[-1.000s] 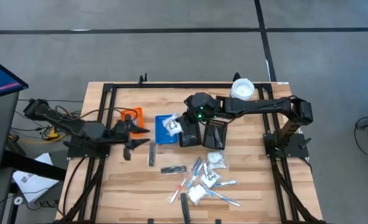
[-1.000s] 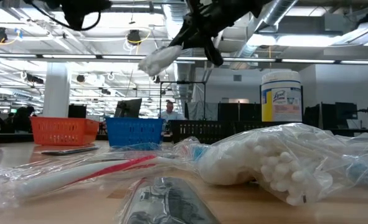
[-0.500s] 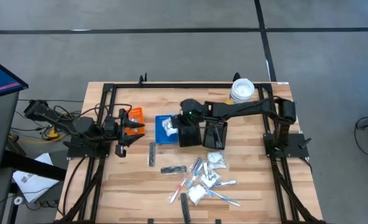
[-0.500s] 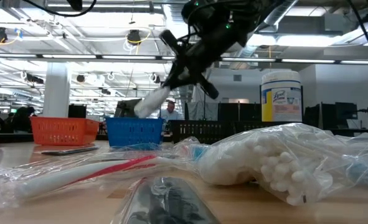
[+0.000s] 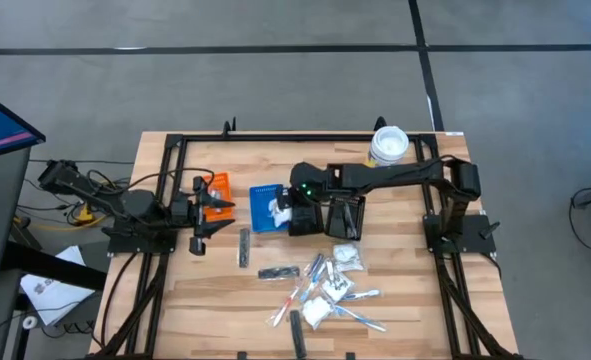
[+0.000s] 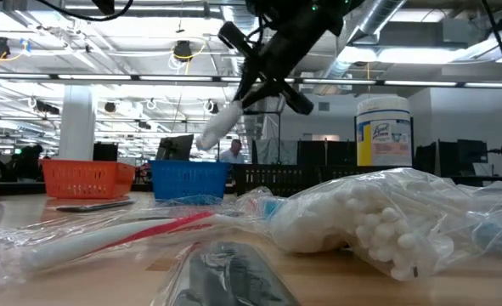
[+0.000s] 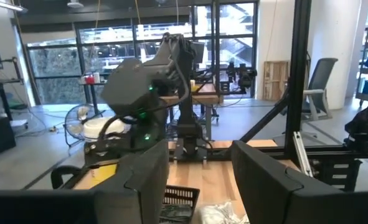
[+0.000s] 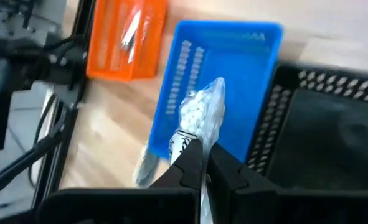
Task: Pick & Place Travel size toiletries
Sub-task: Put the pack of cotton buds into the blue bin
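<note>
My right gripper (image 8: 203, 150) is shut on a clear packet of small white pieces (image 8: 202, 111), one of the travel size toiletries, and holds it over the blue bin (image 8: 233, 74). The low view shows this gripper (image 6: 267, 83) high above the table, with the packet (image 6: 221, 132) slanting down from it. More toiletries, clear-wrapped sticks and white packets (image 5: 325, 288), lie in a heap near the table's front edge. At the table's left side, next to the orange bin (image 5: 216, 185), my left gripper (image 5: 207, 215) stands open and holds nothing. My right gripper pinches the packet's printed end (image 8: 182, 142) between its two fingers. The fingers slant down from the table's right side. The packet is lifted clear and sticks out beyond the fingertips, slanting downward above the blue bin.
Two black bins (image 5: 306, 216) (image 5: 346, 216) stand right of the blue bin, under my right arm. A white tub with a blue label (image 5: 388, 143) stands at the far right. A dark packet (image 5: 277, 272) and a slim one (image 5: 244, 248) lie on bare wood in front of the bins.
My right gripper has come down and a little toward the table's left edge, rolling its wrist. The packet has swung from high up to slanting low over the blue bin. My left gripper has turned at the wrist and drawn in beside the orange bin.
</note>
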